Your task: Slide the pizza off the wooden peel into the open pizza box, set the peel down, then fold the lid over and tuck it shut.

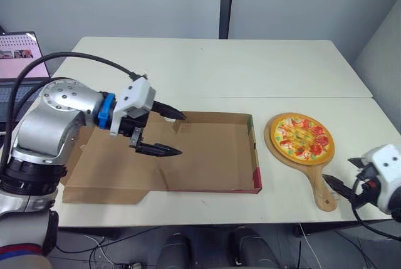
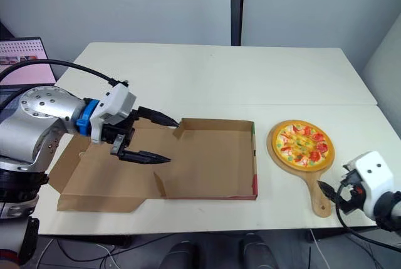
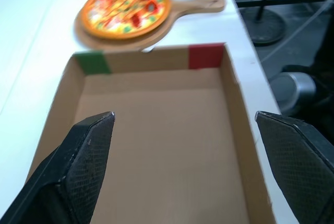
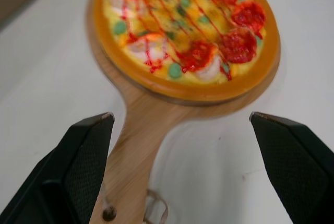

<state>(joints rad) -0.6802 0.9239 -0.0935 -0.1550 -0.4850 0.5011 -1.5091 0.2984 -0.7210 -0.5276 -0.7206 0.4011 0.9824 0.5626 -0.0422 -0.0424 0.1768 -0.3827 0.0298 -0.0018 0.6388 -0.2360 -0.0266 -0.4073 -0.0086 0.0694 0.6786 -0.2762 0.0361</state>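
Right wrist view: right gripper (image 4: 181, 115) gaped before the peel handle (image 4: 133, 151), needing to clamp it next. Left gripper (image 1: 182, 135), likewise spread, hovered over the pizza box (image 1: 255, 162).

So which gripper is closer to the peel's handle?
Right. The right gripper is open, right by the end of the handle; the left gripper hangs open over the box, well away.

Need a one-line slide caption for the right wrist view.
Open right hand facing the handle of the peel, with the pizza on it, on the white table.
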